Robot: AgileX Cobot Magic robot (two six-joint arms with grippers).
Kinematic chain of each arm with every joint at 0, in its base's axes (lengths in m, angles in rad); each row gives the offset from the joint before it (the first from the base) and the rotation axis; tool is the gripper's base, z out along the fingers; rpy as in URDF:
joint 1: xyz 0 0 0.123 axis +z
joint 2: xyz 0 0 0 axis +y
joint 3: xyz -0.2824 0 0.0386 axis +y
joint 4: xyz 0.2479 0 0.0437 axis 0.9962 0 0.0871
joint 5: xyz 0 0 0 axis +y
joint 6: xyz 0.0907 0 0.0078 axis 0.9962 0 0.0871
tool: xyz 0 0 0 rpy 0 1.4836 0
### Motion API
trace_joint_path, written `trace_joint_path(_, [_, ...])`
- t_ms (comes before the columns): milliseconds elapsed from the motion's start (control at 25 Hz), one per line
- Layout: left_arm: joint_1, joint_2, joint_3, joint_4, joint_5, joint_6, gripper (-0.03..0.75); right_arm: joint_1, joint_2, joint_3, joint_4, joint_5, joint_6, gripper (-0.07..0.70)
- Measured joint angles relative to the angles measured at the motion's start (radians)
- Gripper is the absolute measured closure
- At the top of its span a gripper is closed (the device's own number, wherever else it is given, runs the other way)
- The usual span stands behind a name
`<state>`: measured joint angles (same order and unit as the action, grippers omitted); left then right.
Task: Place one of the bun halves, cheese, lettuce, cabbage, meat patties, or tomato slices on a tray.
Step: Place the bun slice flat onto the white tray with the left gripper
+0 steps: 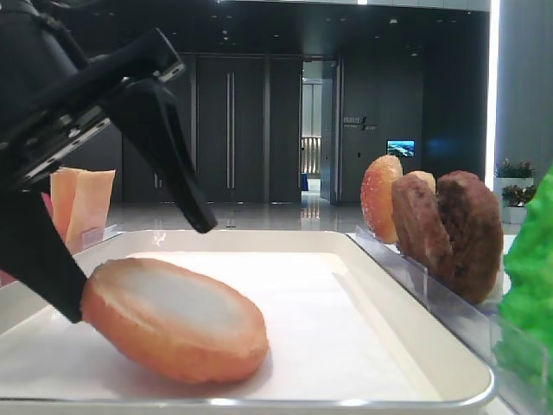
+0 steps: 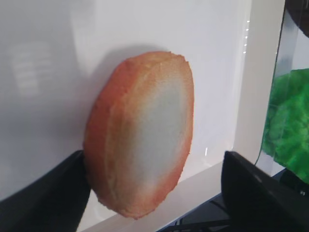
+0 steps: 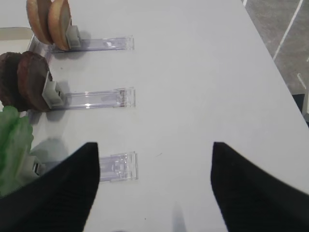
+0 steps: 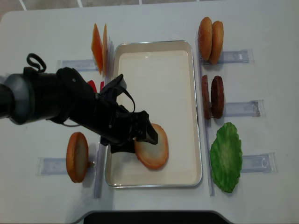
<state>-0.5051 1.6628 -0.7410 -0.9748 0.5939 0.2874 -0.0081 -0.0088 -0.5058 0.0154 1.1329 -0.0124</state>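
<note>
In the high exterior view, the flat round bun half with a golden-brown rim and pale sugary face [image 1: 173, 318] lies face up on the bare floor of the cream-white rectangular tray [image 1: 406, 303], towards its near edge. The black left gripper [image 1: 130, 259] stands spread wide around it, one finger above and one by the bun's left edge, apparently letting go rather than clamping. The thick dark brown meat patties [image 1: 458, 233] stand upright in a clear plastic rack [image 1: 423, 277] just beside the tray's right rim, likely so each disc can be taken by its edges.

The right wrist view shows the black right gripper [image 3: 154, 193] with fingers wide apart and nothing between them, over bare white table [image 3: 203, 72] well away from the tray.

The left wrist view has the bun resting against the tray floor between the parted fingers, near the tray's rim.

From overhead, the bun sits inside the tray at its lower middle, with the left gripper just beside it.
</note>
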Motion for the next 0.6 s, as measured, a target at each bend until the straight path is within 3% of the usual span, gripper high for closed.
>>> trace_joint_path(320, [0.0, 0.0, -0.066, 0.215, 0.089, -0.167, 0.069, 0.0, 0.0, 0.0, 0.0, 0.0, 0.0, 0.165])
trace_joint_path(600, [0.0, 0.0, -0.188, 0.446, 0.25, -0.321, 0.067, 0.0, 0.0, 0.0, 0.0, 0.0, 0.0, 0.165])
